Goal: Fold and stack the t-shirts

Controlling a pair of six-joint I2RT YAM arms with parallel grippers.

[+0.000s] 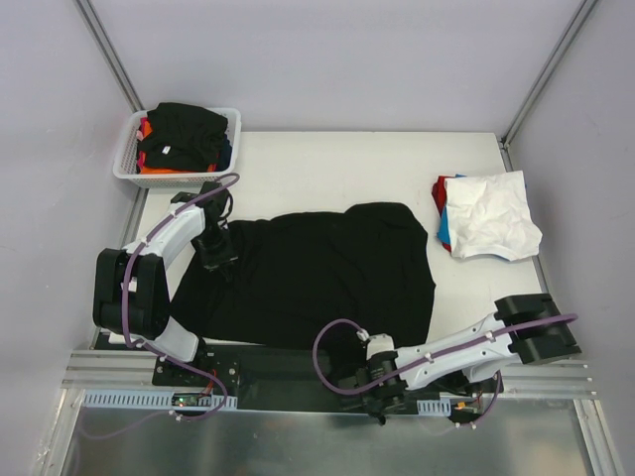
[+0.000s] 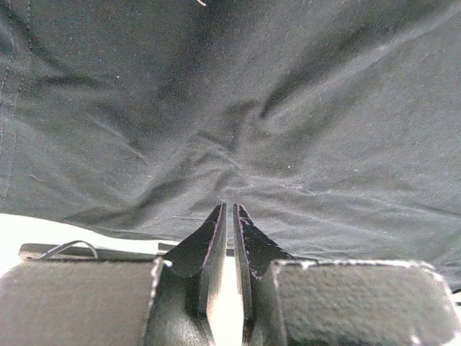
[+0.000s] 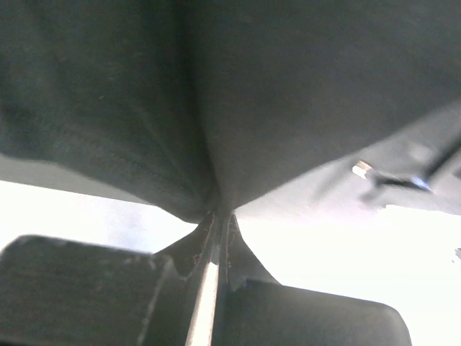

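Note:
A large black t-shirt [image 1: 317,273] lies spread on the white table, its near hem hanging over the front edge. My left gripper [image 1: 218,254] is at the shirt's left edge. In the left wrist view the gripper [image 2: 230,209] has its jaws nearly together, empty above the black cloth [image 2: 238,108]. My right gripper [image 1: 382,382] is at the near hem by the front rail. In the right wrist view it [image 3: 218,215] is shut on a pulled-up fold of black cloth [image 3: 216,108]. A crumpled white t-shirt [image 1: 491,218] tops red and blue ones at the right.
A white mesh basket [image 1: 127,164] at the back left holds a black shirt [image 1: 184,134] over orange, red and blue ones. A metal rail [image 1: 298,372] runs along the front edge. Grey walls with corner posts enclose the table.

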